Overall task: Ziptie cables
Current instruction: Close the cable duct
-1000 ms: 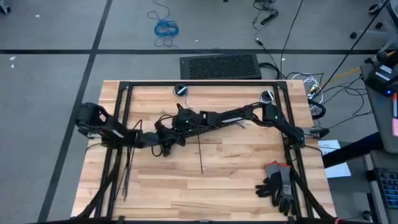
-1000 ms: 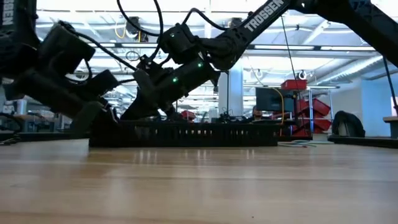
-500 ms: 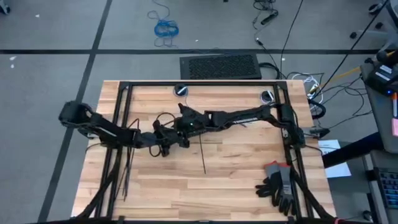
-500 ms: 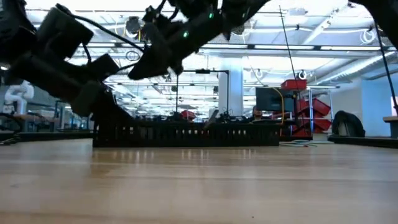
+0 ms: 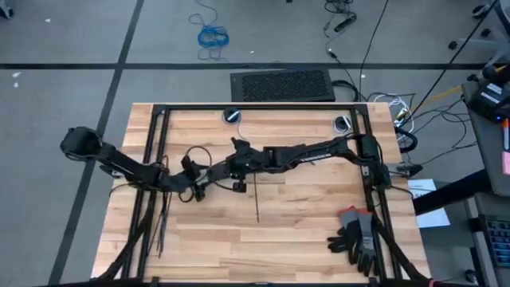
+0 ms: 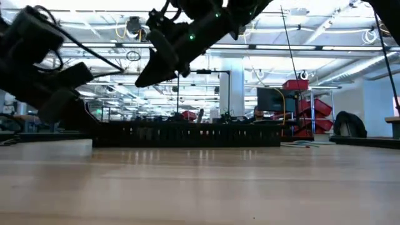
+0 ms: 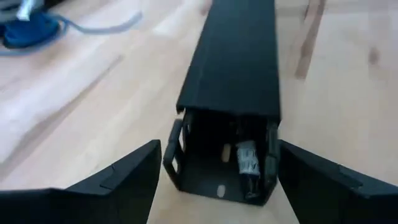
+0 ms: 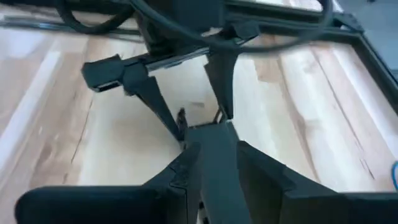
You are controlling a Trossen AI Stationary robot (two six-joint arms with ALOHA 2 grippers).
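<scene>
Black channel bar (image 7: 233, 93) sits pinched in the right gripper (image 8: 208, 155), its open end between the left gripper's (image 7: 217, 180) spread jaws; any tilt risks a collision.

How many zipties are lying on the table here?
None for certain: the thin dark strip mid-table shifts with the arms. Near the left arm's base, thin dark strips may be zipties; too thin to tell.

We find a robotics lab: wooden table (image 5: 303, 223) in a black frame, cables strewn on grey floor (image 5: 64, 104), open hall with ceiling strip lights (image 6: 325, 47).
</scene>
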